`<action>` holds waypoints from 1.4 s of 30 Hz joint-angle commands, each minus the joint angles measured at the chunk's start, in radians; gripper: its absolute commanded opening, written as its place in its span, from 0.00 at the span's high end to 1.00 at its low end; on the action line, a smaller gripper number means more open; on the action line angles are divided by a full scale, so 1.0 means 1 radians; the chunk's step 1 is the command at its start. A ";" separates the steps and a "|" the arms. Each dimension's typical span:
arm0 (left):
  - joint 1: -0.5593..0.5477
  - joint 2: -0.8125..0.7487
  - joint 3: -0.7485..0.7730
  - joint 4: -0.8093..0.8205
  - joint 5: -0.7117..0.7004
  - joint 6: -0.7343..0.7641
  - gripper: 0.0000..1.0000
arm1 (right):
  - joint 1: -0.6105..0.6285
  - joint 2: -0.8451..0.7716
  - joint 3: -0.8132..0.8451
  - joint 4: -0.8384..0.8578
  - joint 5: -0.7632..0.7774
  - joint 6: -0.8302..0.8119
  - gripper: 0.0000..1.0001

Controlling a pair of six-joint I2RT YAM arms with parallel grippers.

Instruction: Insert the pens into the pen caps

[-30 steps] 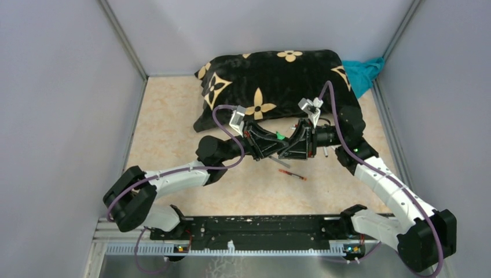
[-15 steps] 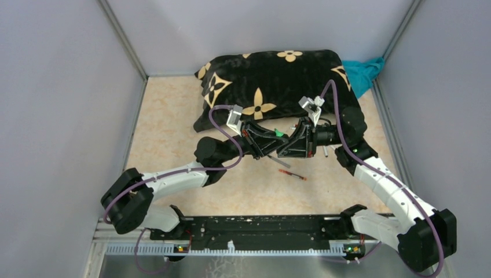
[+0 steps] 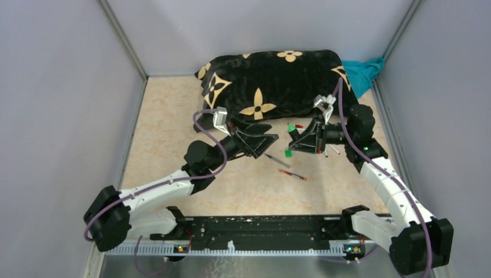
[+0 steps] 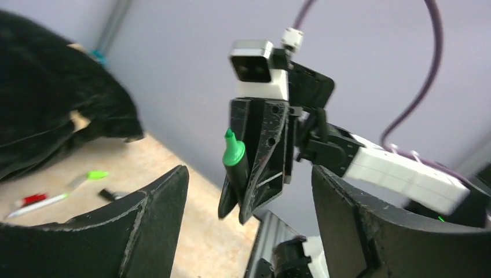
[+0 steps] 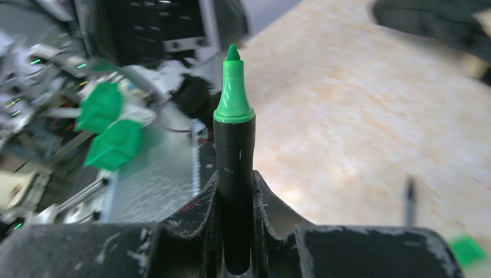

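My right gripper [image 3: 293, 141] [image 5: 234, 188] is shut on a stubby black marker [image 5: 234, 156] whose bare green tip [image 3: 289, 126] sticks out past the fingers. My left gripper [image 3: 271, 134] [image 4: 249, 174] stands open a short way to its left, with nothing between its fingers. In the left wrist view the held marker [image 4: 233, 155] shows beyond the gap. A small green cap [image 3: 288, 153] shows just below the right gripper, free of both grippers. A grey pen [image 3: 272, 157] and a red pen [image 3: 292, 174] lie on the table [image 3: 168, 133].
A black pillow with tan flowers [image 3: 272, 81] fills the back of the table, with a teal cloth [image 3: 365, 72] at its right. More pens lie by the pillow's edge [image 4: 87, 175] [image 4: 35, 201] and beside the right arm [image 3: 333, 150]. Grey walls close both sides.
The two grippers, tip to tip before, have drawn apart. My left gripper has opened and pulled back to the left. The green cap is now loose below. The right gripper keeps the marker.
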 commanded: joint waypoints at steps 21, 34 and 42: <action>-0.034 0.831 0.983 -1.636 -0.401 -0.211 0.42 | -0.377 0.002 -0.117 -0.397 0.456 -0.606 1.00; -0.066 1.026 1.192 -1.724 -0.399 -0.233 0.47 | -0.389 0.030 -0.132 -0.350 0.414 -0.582 1.00; -0.075 1.151 1.370 -1.912 -0.448 -0.262 0.50 | -0.396 0.032 -0.134 -0.345 0.408 -0.578 1.00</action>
